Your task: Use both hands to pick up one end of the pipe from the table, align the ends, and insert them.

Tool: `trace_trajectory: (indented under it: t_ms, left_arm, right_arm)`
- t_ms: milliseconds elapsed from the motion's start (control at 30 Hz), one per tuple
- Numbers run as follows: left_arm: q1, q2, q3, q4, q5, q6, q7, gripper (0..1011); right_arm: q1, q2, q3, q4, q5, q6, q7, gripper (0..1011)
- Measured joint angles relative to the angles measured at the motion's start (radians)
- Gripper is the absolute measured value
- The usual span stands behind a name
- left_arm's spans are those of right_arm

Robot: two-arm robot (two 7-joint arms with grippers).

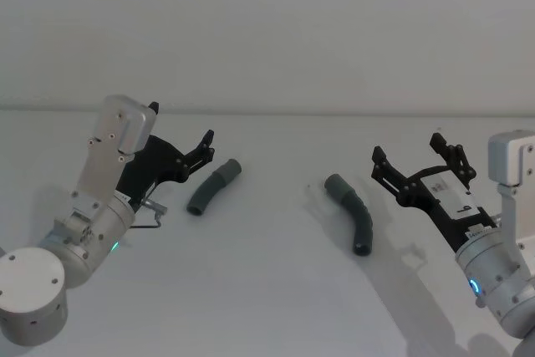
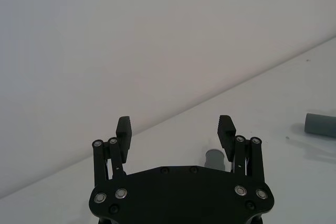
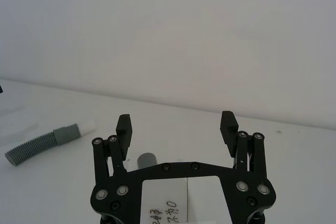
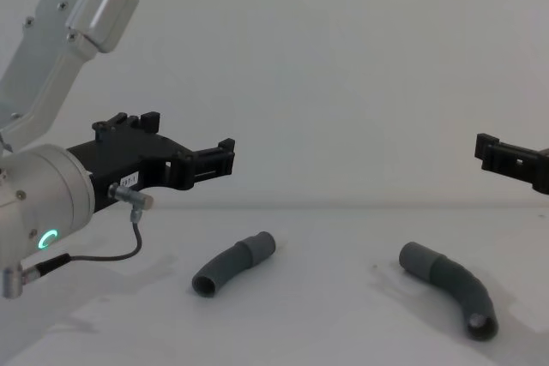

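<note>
Hoses lie apart on the white table (image 1: 267, 290): short curved dark-grey ribbed piece (image 1: 214, 187) near the black left tool (image 2: 175, 127), longer piece (image 1: 351, 211) near the right tool (image 3: 177, 121); both gape wide, empty.

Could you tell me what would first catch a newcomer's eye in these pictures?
Two curved dark-grey ribbed pipe pieces lie apart on the white table: the shorter piece on the left and the longer piece on the right. The left gripper hangs just left of the shorter piece, and the right gripper just right of the longer piece. Both have their jaws open and hold nothing.
</note>
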Motion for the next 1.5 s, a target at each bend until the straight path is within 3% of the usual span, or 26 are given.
trace_trajectory:
  t_ms: [1267,1500]
  left_arm:
    - [0.000,0.000,0.000,0.000,0.000,0.000,0.000,1001]
    - [-0.011,-0.003,0.001,0.002,-0.002,0.025,-0.013,1001]
  right_arm:
    - [0.000,0.001,0.000,0.001,0.001,0.000,0.000,1001]
    - [0.000,0.000,0.000,0.001,0.001,0.000,0.000,1001]
